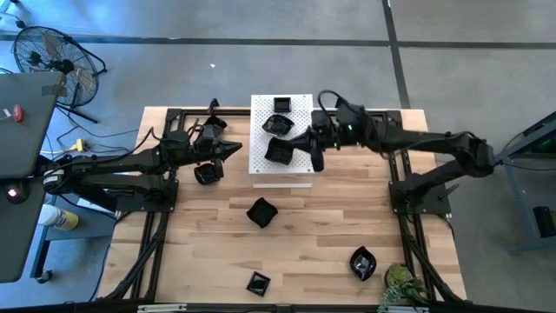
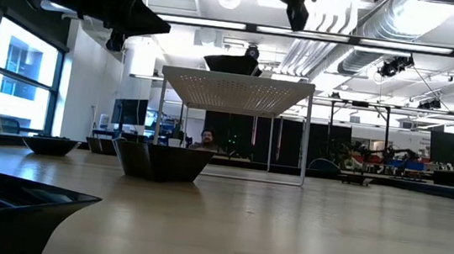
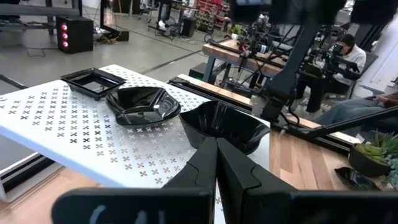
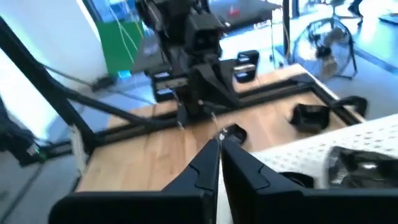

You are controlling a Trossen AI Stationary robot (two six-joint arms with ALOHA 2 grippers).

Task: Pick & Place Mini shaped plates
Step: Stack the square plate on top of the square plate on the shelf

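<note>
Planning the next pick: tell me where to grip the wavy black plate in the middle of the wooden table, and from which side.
Take the wavy plate by its raised rim, coming straight down from above, one finger inside the bowl and one outside. It sits upright and alone on the table, so any edge is free; probably pick a flatter stretch of rim between the points.

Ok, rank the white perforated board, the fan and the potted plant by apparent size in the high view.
1. white perforated board
2. fan, slightly smaller
3. potted plant, clearly smallest, cut off by the picture's edge

Open-plan lab: exposed ceiling ducts [image 2: 406, 27], workbenches [image 3: 249, 53], floor fan [image 1: 52, 61].
</note>
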